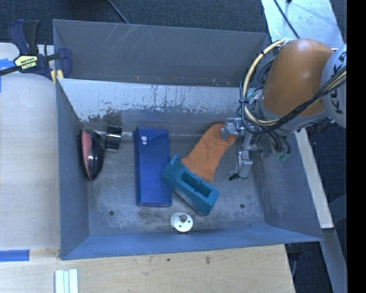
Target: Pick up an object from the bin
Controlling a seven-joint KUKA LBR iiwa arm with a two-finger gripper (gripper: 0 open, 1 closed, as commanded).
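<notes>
My gripper (243, 162) hangs low over the right part of the bin floor, just right of an orange floppy piece (208, 152) that lies slanted there. Nothing shows in the gripper. The orange piece's lower end rests against a teal-blue plastic holder (190, 185) that lies tilted near the bin's middle. A small white round cap (182, 222) sits on the floor in front of the holder.
A flat dark-blue box (152, 166) lies lengthwise left of the middle. At the far left a black and pink oval object (91, 154) leans by the wall, with a small black cylinder (113, 136) beside it. The arm's orange cover stands over the right rim.
</notes>
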